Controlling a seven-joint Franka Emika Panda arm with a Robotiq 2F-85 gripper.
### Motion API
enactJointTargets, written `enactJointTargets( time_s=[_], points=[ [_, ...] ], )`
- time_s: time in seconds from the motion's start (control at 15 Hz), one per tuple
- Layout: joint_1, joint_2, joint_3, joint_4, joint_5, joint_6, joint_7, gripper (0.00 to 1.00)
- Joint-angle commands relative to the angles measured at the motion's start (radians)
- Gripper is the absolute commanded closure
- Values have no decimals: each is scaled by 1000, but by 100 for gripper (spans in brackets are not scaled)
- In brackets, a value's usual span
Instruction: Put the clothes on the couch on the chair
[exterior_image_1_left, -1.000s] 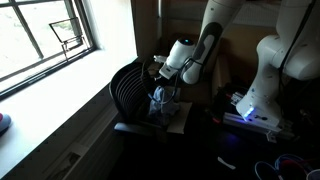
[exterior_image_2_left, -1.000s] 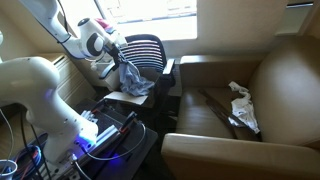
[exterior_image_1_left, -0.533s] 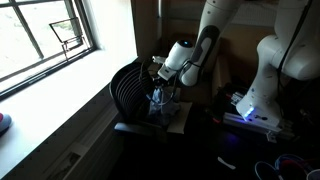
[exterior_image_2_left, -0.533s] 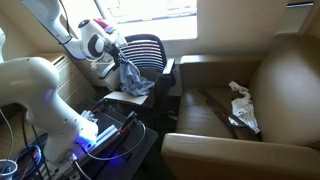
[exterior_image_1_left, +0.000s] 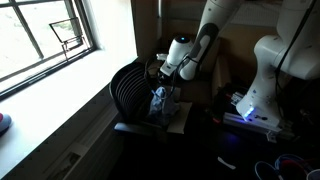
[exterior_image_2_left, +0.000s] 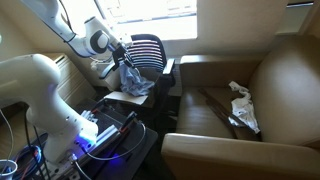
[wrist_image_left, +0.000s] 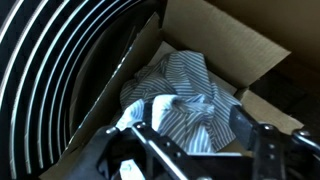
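Over on one side of the room sits the big brown couch (exterior_image_2_left: 272, 72). Next to it is the white robot arm (exterior_image_2_left: 35, 85), and it reaches over the black chair (exterior_image_2_left: 150, 50) by the window. The chair has a round back with lots of ribs, which you can also see in an exterior view (exterior_image_1_left: 128, 90). An open cardboard box (wrist_image_left: 225, 40) lies on the chair seat.

A striped cloth (wrist_image_left: 185, 95), blue and white, sits in a bunched heap in that box, close to the ribbed back. Both exterior views show it just under the arm's end (exterior_image_2_left: 133, 80) (exterior_image_1_left: 160, 100). So one piece is on the chair now. A pale cloth (exterior_image_2_left: 241, 103) lies on the couch seat, with a dark cloth (exterior_image_2_left: 218, 108) beside it. These two are not yet moved.

The claw (wrist_image_left: 195, 128) hangs right above the striped cloth. Its two fingers stand wide apart, one on each side of the heap, and nothing is pinched between them. It is open.

The step in hand looks like letting go. To do it well, the claw should be opened all the way. Then it should go straight up, slowly, so no fold catches on a finger and gets pulled along. I would watch that the heap stays in the middle of the box. I cannot tell how firmly the box lies on the seat, so a sideways bump is best avoided. After that, the pale cloth on the couch looks like the easy one to fetch.
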Motion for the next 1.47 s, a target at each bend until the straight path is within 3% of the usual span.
enactJointTargets(
  time_s=[0.0,0.13,0.33,0.47,0.53,0.67,0.73,0.8,0.93,1.13,1.2,1.27,1.33,1.4],
  points=[
    [129,35,-175,20,-29,-67,17,0],
    [234,88,-340,38,-56,-11,18,0],
    [312,102,-559,77,-93,40,-43,0],
    [388,63,-670,82,-35,59,5,0],
    [306,68,-595,79,-171,40,71,0],
    [345,54,-665,94,-164,43,77,0],
    [371,60,-668,94,-52,38,-7,0],
    [310,85,-654,123,-142,47,111,0],
    [164,52,-636,197,-179,41,182,0],
    [1,-6,-617,279,-246,-14,288,0],
    [-68,1,-585,309,-167,-25,246,0],
    [-152,-2,-554,337,-253,-42,351,0],
    [-222,17,-504,360,-147,-59,292,0],
    [-299,27,-450,382,-124,-91,311,0]
  ],
)
